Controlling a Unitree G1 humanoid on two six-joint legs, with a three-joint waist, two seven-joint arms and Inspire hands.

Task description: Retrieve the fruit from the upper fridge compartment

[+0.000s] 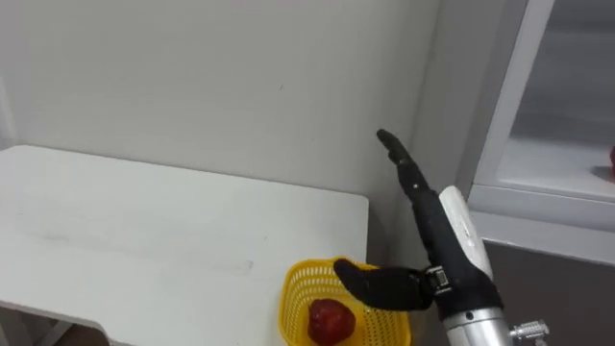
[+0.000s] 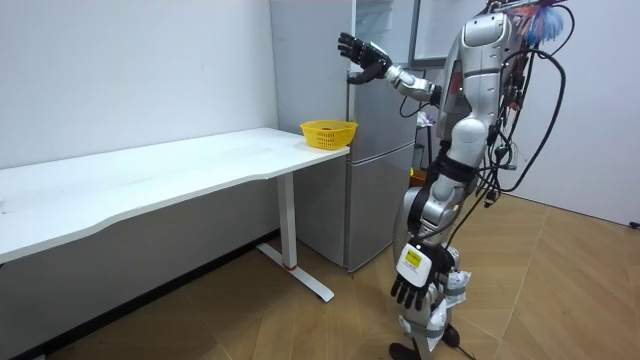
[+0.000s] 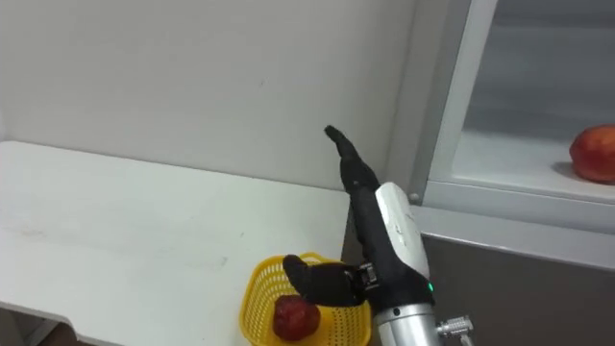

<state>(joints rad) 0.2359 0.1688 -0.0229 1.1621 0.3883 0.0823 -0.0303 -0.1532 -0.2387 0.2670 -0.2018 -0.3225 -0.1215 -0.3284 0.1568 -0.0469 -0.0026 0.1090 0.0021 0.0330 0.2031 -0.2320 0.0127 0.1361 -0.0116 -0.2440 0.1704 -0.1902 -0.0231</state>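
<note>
The upper fridge compartment (image 3: 519, 144) stands open at the right, with a red fruit (image 3: 594, 154) lying on its pale shelf. My right hand (image 1: 437, 231) is raised in front of the wall, left of the fridge frame (image 1: 509, 106). Its fingers are straight and open, the thumb spread, and it holds nothing. Below it a yellow mesh basket (image 1: 296, 288) sits on the table's right corner with another red fruit (image 1: 330, 320) inside. In the room view I stand facing the fridge (image 2: 380, 180), and my left hand (image 2: 415, 275) hangs open by my leg.
A long white table (image 1: 144, 231) runs left along the wall, and its right end comes close to the fridge side. The grey lower fridge door (image 3: 538, 288) is closed under the open compartment. Wooden floor (image 2: 560, 290) lies behind me.
</note>
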